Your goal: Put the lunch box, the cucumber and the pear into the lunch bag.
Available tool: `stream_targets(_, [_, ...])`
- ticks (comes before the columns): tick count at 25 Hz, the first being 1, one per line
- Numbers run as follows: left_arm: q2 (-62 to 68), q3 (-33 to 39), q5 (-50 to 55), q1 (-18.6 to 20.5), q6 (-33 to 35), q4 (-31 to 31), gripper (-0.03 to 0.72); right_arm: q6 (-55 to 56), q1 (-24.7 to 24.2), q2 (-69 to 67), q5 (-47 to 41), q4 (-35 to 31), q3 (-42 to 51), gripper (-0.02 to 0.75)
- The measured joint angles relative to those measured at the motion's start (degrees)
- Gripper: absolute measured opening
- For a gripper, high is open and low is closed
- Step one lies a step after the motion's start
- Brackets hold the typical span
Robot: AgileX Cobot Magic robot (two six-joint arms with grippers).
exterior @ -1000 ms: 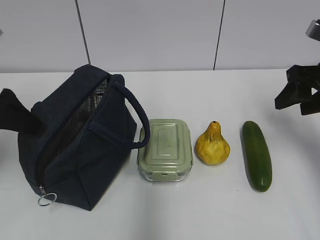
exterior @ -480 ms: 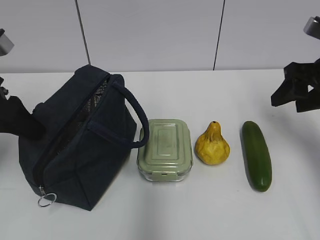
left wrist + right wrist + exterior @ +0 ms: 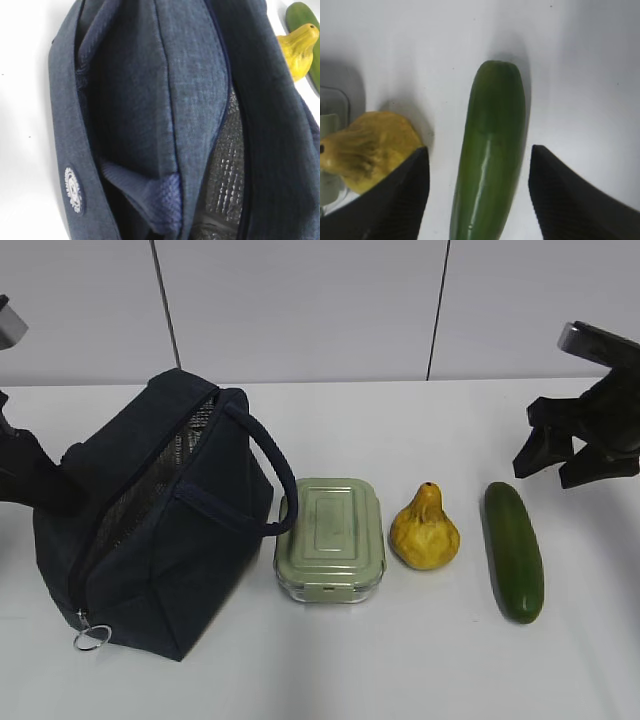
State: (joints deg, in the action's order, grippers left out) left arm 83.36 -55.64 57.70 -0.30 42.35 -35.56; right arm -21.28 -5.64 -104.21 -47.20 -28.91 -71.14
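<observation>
On the white table (image 3: 420, 670), the lunch box (image 3: 331, 537) sits centre, the open lunch bag (image 3: 150, 520) at nine o'clock, the pear (image 3: 424, 529) and cucumber (image 3: 514, 550) at three. The left gripper (image 3: 40, 480) is clenched on the bag's far-left edge. Past the cucumber, the right gripper (image 3: 565, 455) hangs released, jaws empty.

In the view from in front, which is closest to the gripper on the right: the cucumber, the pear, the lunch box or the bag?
From the right gripper:
1. Cucumber, just below it.
2. Pear, next leftward.
3. Lunch box, mid-table.
4. Lunch bag, far left.
</observation>
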Motion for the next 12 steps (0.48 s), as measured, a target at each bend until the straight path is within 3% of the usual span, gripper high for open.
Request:
stream_targets(5, [0.0, 0.0, 0.0, 0.0, 0.0, 0.0, 0.003, 9.5, 4.1, -5.2, -1.5, 12.8, -6.9, 0.489])
stream_targets(12, [0.0, 0.0, 0.0, 0.0, 0.0, 0.0, 0.003, 17.8, 8.4, -9.6, -3.1, 21.0, -13.0, 0.502])
